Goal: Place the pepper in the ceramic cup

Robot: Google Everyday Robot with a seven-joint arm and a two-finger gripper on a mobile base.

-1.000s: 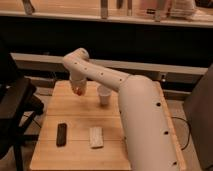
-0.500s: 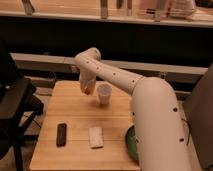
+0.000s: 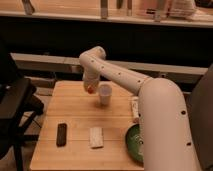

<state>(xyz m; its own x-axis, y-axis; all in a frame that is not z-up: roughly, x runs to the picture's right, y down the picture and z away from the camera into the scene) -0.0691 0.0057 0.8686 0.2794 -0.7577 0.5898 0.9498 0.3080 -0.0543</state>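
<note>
The white ceramic cup (image 3: 104, 94) stands upright on the wooden table (image 3: 75, 107), towards its back middle. Just left of the cup and slightly above its rim hangs the small orange-red pepper (image 3: 90, 90), held at the end of my white arm. My gripper (image 3: 90, 86) is shut on the pepper, above the table and close to the cup's left side. Most of the gripper is hidden by the arm's wrist.
A black oblong object (image 3: 61, 134) lies front left on the table. A pale rectangular block (image 3: 95, 137) lies front middle. A green bowl (image 3: 134, 142) sits at the front right, partly behind my arm. A slim pale bottle (image 3: 134, 109) lies right of the cup. A dark chair (image 3: 15, 107) stands left.
My arm has swung to the right, carrying the pepper from the table's back left to just beside the cup. The green bowl has come into view behind the arm.
</note>
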